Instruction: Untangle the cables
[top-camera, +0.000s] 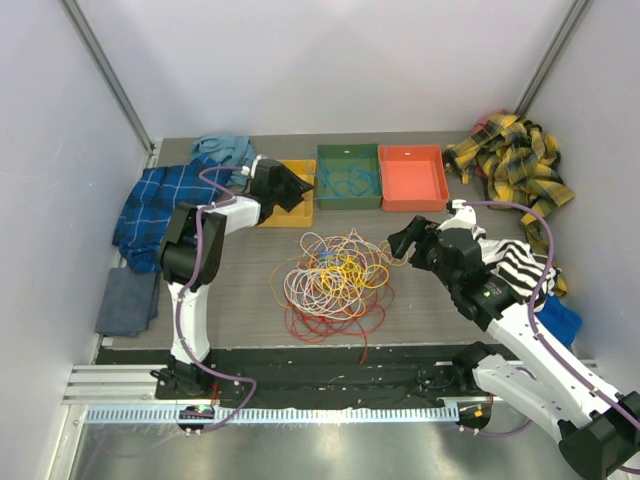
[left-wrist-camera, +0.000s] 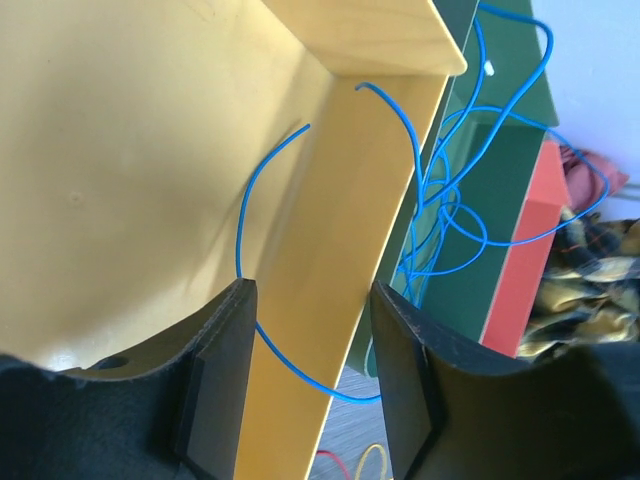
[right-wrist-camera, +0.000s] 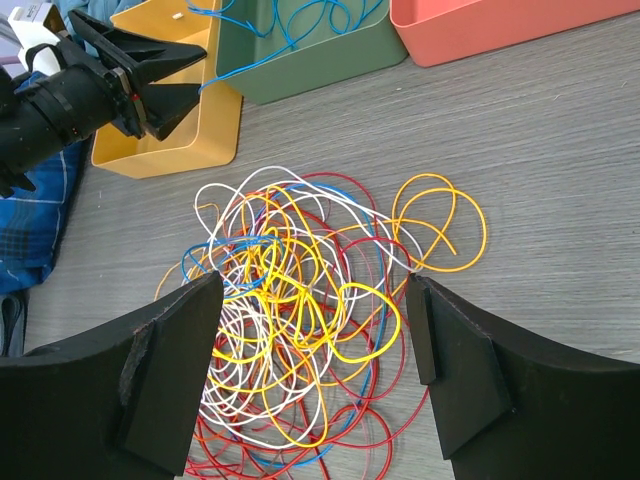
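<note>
Red, yellow, white, orange and blue cables lie in one tangle (top-camera: 335, 280) on the grey table (top-camera: 245, 285), between our two arms. Behind it we see three bins in a row: a yellow bin (top-camera: 290, 222), a green bin (top-camera: 348, 205) with blue loops (top-camera: 348, 182) inside, and a red bin (top-camera: 410, 175).

Our left gripper (top-camera: 305, 185) hangs over the yellow bin, near the wall it shares with the green one. Its jaws stand partly open, far wider than any wire. A blue cable (left-wrist-camera: 241, 230) crosses the gap between them, touching one finger (left-wrist-camera: 225, 350), and runs on over the wall into the green bin. We see no pinch on it.

Our right gripper (right-wrist-camera: 315, 285) hovers above the right side of the tangle, jaws spread wide and holding nothing.

Cloths crowd the edges: a blue plaid (top-camera: 150, 205) and a teal one (top-camera: 222, 150) just behind the left arm, a grey one (top-camera: 128, 300) at the left edge, a yellow plaid (top-camera: 515, 160) beside the red bin, and a striped one (top-camera: 520, 265) under the right arm.
</note>
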